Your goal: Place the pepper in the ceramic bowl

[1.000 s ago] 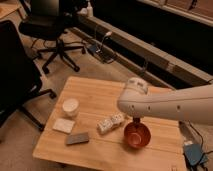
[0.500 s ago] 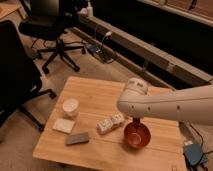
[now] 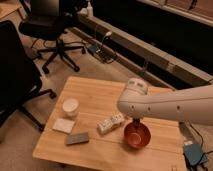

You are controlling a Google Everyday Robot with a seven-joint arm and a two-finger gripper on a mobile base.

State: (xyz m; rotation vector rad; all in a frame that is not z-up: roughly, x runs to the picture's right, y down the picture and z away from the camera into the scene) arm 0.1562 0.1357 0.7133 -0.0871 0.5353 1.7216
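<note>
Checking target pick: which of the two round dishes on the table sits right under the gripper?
The ceramic bowl, orange-red and wide, lies directly under the gripper. The white cup stands far off, near the table's other end.

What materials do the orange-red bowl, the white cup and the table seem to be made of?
The ceramic bowl, directly below the end effector: probably glazed ceramic, with a glossy inside. White cup: matte, maybe ceramic or plastic; unclear. Table: light wood, with visible plank lines and grain.
</note>
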